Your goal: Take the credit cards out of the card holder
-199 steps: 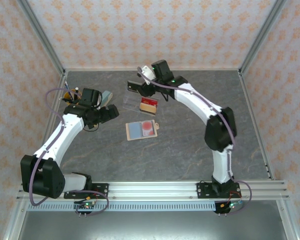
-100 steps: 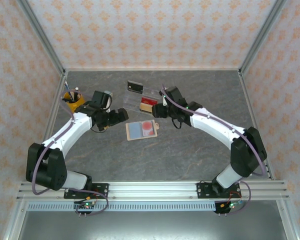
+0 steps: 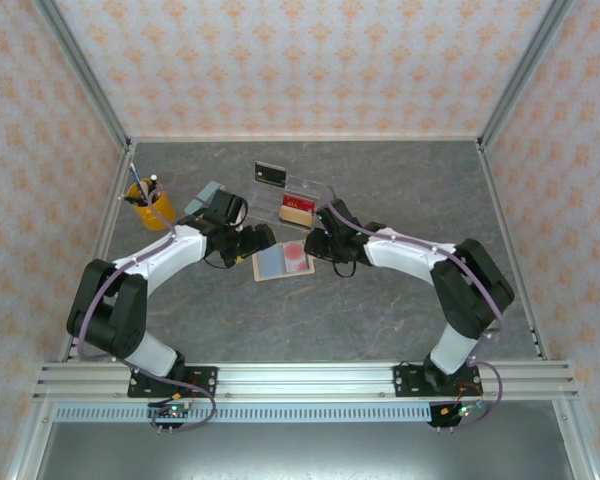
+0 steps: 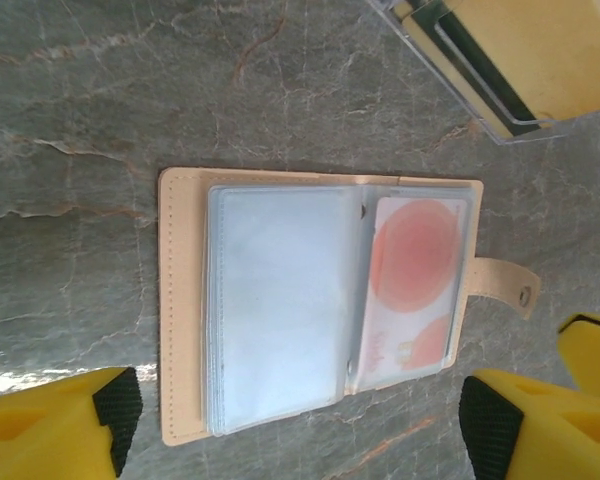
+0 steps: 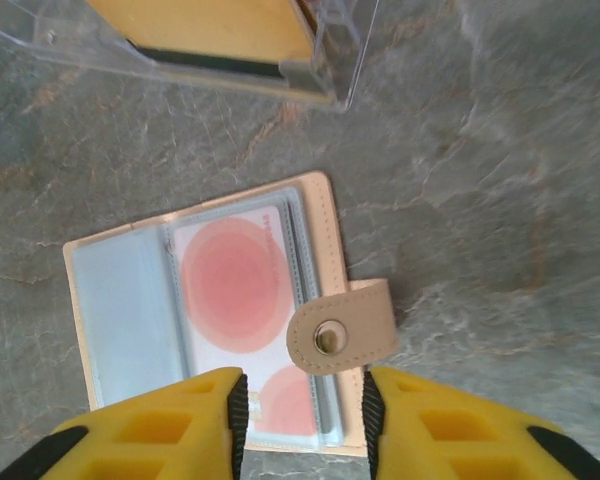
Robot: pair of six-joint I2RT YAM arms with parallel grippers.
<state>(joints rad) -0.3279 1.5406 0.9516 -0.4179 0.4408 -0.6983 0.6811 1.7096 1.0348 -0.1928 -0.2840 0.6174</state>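
Left arm (image 3: 165, 255), stretched inward: left gripper (image 4: 298, 415) spread wide astride the open card holder (image 4: 280, 310). Right arm (image 3: 410, 255), elbow bent: right gripper (image 5: 302, 405) narrowly parted over the tab (image 5: 342, 338), pinching nothing.

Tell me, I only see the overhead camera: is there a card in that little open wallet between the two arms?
Observer: Yes. The right wrist camera shows a white card with pink circles under a clear sleeve of the card holder, on the tab side.
Operator: Is that tab fastened?
Observer: No, the tab sticks out unfastened, just ahead of the open right gripper.
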